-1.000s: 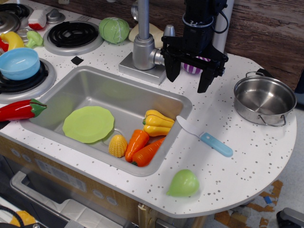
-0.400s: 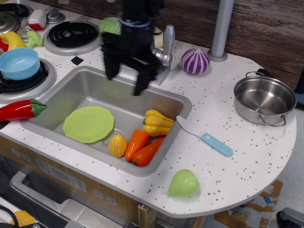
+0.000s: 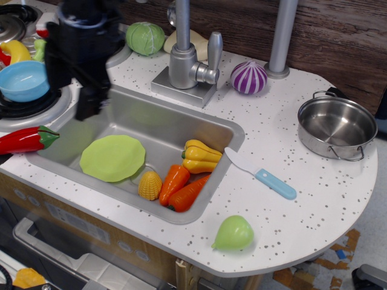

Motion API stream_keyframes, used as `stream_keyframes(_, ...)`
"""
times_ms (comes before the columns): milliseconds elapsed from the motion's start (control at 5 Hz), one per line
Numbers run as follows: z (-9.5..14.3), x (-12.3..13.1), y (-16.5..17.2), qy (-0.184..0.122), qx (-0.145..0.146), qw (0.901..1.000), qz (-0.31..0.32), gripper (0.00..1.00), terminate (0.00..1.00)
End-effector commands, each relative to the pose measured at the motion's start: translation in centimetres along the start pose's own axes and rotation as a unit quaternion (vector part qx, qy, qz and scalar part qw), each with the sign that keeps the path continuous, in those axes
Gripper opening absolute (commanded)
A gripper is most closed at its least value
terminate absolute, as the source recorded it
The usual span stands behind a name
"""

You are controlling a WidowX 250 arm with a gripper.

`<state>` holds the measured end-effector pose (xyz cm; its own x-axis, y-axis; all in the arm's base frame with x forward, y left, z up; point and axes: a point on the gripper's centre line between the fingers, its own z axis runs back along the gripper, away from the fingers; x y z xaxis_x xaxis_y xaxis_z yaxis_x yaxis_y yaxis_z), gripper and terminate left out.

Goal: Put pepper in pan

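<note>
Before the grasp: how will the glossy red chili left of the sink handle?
The glossy red plastic chili with a green stem cap looks rigid and probably light. Its shine and taper suggest the fingers could slip toward the tip. It lies on its side at the speckled white counter's edge, so a nudge might roll it off.

Bright, even light; gripper [image 3: 71, 90] motion-blurred (everything else sharp), pan [image 3: 336, 127] glinting.

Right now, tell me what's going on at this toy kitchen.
The arm's end effector is blurred over the left end of the sink, holding nothing I can see. The red pepper lies on the counter's left edge, untouched. The steel pan sits empty at the far right. The pepper is not in the pan yet.
</note>
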<state>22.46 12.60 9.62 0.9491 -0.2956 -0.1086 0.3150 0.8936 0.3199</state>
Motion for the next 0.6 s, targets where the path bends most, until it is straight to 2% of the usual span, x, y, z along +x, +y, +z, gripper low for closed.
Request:
stream_keyframes(0,-1.7,-3.0,3.4,-0.032,0.023,0.9980,-0.050,1.00,0.00)
stream_keyframes(400,-5.4,-4.1,4.8,-0.074,0.005,0.9939,-0.082,1.00,0.00)
